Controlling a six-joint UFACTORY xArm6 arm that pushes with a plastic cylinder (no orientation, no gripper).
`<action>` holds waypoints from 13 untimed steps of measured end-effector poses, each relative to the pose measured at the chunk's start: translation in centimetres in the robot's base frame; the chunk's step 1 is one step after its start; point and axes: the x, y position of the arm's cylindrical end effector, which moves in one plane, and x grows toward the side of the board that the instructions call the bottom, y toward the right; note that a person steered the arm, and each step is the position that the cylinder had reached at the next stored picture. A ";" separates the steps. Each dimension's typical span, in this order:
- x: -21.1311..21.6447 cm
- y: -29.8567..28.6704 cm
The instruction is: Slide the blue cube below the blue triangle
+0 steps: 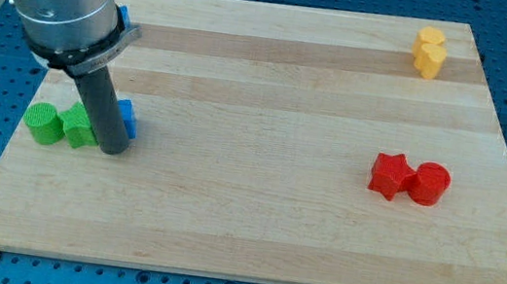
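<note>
Green comes first on the pale wooden desk (252, 230): a ribbed green cylinder (40, 123) and a second green block (77, 127), shape unclear, sit touching at about eight o'clock, just beside my tip (112, 150) on its nine o'clock side. I carry no fingers at all, only the dark rod, so nothing is held; the tip stands on the desk between the green pair and a blue block (126, 116), which peeks out at the rod's three o'clock edge and looks to be in contact with it. I take this for the blue cube, though the rod hides most of it. Placed so, the tip seems set to shove rather than grasp. Farther off toward ten o'clock, a sliver of another blue piece (124, 17) shows behind the arm's grey housing, probably the blue triangle; the cube already lies below it. Well apart at three o'clock rest a red star (388, 176) touching a red cylinder (431, 183), and at two o'clock two touching yellow blocks (428, 51).
</note>
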 end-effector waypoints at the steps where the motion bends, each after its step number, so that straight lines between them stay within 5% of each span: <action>1: -4.4 0.0; 5: -11.1 0.0; 7: -8.1 -0.6; 10: -13.7 -2.2; 13: -14.8 -2.2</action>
